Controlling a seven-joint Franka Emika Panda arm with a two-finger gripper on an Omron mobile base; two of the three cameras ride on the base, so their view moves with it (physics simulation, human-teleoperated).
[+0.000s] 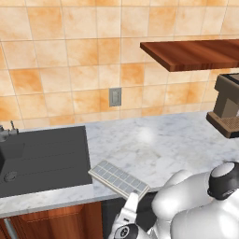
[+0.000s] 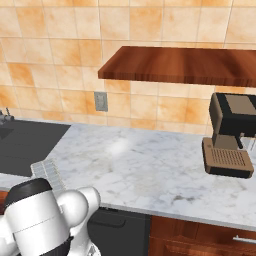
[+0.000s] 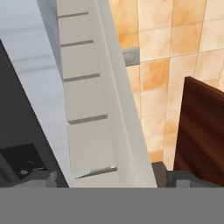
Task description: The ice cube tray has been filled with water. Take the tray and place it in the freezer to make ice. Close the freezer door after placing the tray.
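Ice tray [image 1: 118, 179] by the marble tabletop [image 1: 158, 144], at its front edge, just right of the dark sink [image 1: 42, 158], one end overhanging the edge slightly. Tool [image 3: 105, 177] spread wide, its tips either side of the tray's near end; contact with the tray not discernible. Behind: tiled wall with outlet [image 1: 115, 97], wooden shelf [image 2: 175, 65], coffee machine [image 2: 231, 134] at the far right of the tabletop.

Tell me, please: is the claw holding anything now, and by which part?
Whether it is holding anything is not discernible. The claw has its tips on either side of the near end of the ice cube tray, but contact with it can't be made out.
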